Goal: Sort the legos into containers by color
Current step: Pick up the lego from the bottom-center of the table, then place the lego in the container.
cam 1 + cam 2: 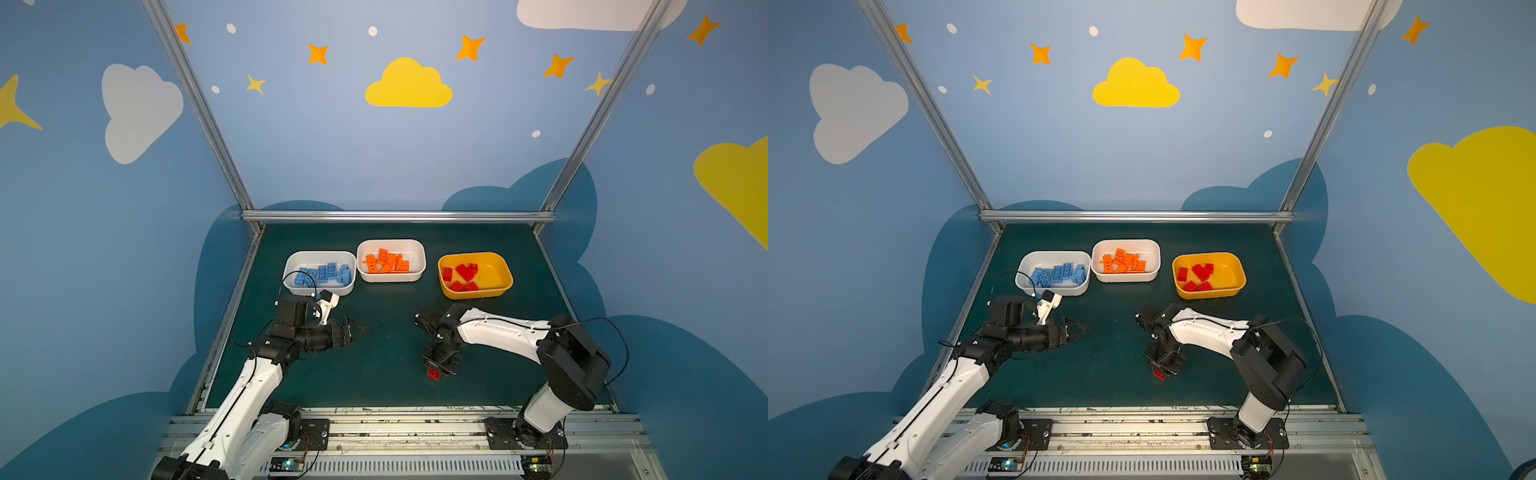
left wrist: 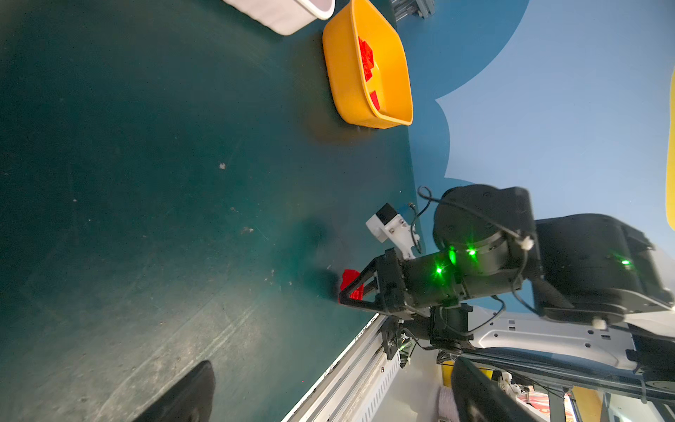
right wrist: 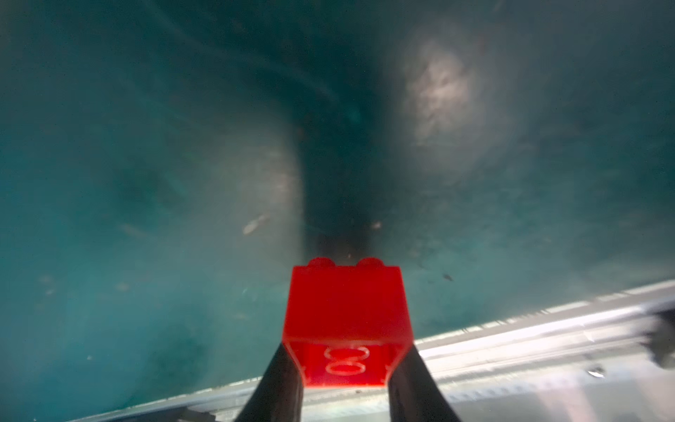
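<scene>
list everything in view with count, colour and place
table: one, dark green, floor of the cell
left tub: one, white, left end of the far row
blue legos: about seven, blue, in the left tub
middle tub: one, white, centre of the row
orange legos: about six, orange, in the middle tub
yellow tub: one, yellow, right end of the row
red legos: about five, red, in the yellow tub
loose red lego: one, red, near the table's front edge
left gripper: one, black, open, before the left tub
right gripper: one, black, shut on the loose red lego
</scene>
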`<state>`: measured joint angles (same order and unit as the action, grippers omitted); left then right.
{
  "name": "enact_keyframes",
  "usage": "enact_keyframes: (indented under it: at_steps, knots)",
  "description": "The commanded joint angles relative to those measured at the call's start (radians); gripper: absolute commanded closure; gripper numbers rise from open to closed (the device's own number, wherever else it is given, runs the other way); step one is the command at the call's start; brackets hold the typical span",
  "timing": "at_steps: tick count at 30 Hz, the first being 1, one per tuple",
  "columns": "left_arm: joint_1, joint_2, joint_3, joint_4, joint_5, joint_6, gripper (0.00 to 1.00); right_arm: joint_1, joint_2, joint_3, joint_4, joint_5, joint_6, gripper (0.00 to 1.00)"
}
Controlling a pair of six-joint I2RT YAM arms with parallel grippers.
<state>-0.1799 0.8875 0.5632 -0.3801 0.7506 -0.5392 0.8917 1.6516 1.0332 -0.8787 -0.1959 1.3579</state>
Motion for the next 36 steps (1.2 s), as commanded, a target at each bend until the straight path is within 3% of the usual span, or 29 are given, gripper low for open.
enact_keyframes:
  at_steps: [1,9,12,15,22,25,27,30,34,36]
  knots:
    - [-0.004,0.012,0.035,0.007,-0.001,0.012,0.01,-0.062,-0.081,0.123,-0.180,0.097,-0.159,0.77]
    - [-0.003,0.072,0.110,0.039,-0.003,0.006,0.01,-0.359,-0.106,0.366,-0.244,0.244,-0.668,0.76]
    - [-0.003,0.096,0.131,0.063,-0.018,0.002,0.00,-0.495,-0.051,0.440,-0.207,0.195,-0.814,0.75]
    - [-0.003,0.135,0.152,0.096,-0.019,-0.005,0.00,-0.604,0.053,0.518,-0.178,0.186,-0.922,0.73]
    - [0.005,0.199,0.202,0.107,-0.027,0.014,0.01,-0.777,0.402,0.761,-0.208,0.054,-0.981,0.70]
    - [0.018,0.222,0.215,0.116,-0.027,0.024,0.01,-0.794,0.492,0.841,-0.208,0.073,-1.008,0.60]
    - [0.032,0.236,0.222,0.122,-0.025,0.030,0.01,-0.806,0.520,0.885,-0.211,0.061,-1.018,0.47]
    - [0.058,0.253,0.225,0.127,-0.046,0.051,0.01,-0.813,0.493,0.889,-0.199,0.043,-1.033,0.35]
    - [0.128,0.259,0.231,0.082,-0.167,0.130,0.01,-0.803,0.319,0.697,-0.074,0.014,-1.069,0.17]
    - [0.157,0.252,0.226,0.050,-0.332,0.181,0.00,-0.804,0.189,0.526,0.055,0.025,-1.072,0.15]
